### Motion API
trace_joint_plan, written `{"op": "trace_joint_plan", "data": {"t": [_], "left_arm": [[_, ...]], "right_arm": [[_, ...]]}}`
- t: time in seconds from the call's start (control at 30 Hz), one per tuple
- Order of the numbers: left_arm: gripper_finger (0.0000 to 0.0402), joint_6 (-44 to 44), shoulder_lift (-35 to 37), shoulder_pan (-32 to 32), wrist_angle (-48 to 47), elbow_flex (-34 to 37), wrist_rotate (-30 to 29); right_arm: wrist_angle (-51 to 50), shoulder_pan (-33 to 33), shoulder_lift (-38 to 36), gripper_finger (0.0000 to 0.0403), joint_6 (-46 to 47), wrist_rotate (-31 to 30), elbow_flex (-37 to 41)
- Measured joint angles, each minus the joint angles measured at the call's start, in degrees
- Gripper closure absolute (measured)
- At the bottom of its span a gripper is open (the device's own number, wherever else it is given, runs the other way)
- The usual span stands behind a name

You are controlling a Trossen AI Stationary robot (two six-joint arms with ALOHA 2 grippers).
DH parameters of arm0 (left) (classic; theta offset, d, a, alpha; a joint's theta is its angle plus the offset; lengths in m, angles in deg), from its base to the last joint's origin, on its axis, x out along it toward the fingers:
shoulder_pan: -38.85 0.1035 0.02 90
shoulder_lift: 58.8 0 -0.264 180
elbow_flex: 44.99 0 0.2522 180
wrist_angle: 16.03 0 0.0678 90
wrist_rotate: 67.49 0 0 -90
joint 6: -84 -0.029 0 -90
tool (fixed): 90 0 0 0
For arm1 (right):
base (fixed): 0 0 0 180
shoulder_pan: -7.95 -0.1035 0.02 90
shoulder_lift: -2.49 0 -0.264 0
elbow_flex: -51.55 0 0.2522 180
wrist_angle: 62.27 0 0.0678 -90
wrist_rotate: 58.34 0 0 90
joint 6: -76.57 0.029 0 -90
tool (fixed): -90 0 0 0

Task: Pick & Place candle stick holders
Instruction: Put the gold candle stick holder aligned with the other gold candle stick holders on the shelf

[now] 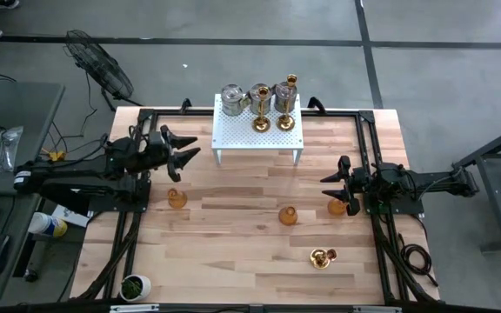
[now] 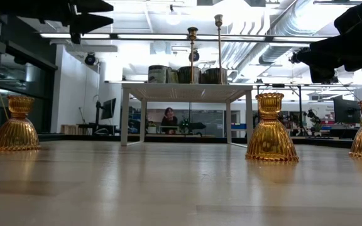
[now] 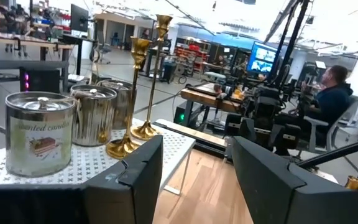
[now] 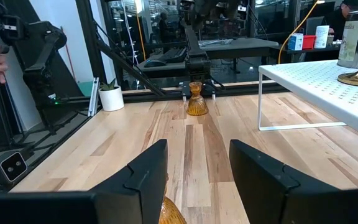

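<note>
Currently, both the left claw (image 1: 190, 146) and right claw (image 1: 330, 188) are released, empty, above the pale planked table (image 1: 233, 252); ribbed amber glass holders (image 1: 288, 215) stand inverted, bell-shaped.

Non-task items on and around the table

White perforated stand (image 1: 257, 132) sits at the far edge of the wooden table (image 1: 233, 235), centred. Small white pot with green plant (image 1: 134, 285) at the near left corner, on the wood, by the frame. Black floor fan (image 1: 100, 66) on the grey floor beyond the far left corner. Grey side desk (image 1: 7, 130) at left, with a clear bag on it. Person (image 3: 331, 99) seated at a monitor (image 3: 265, 57) in the background.
</note>
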Motion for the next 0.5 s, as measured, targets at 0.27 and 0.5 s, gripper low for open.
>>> {"op": "trace_joint_plan", "data": {"t": [0.27, 0.5], "left_arm": [[0.0215, -0.36, -0.01, 0.00, 0.05, 0.00, -0.18], [0.0215, -0.17, -0.01, 0.00, 0.12, 0.00, -0.21]], "right_arm": [[0.04, -0.01, -0.01, 0.0238, -1.35, -0.19, 0.00], [0.07, 0.01, 0.00, 0.0238, 0.14, 0.07, 0.00]]}}
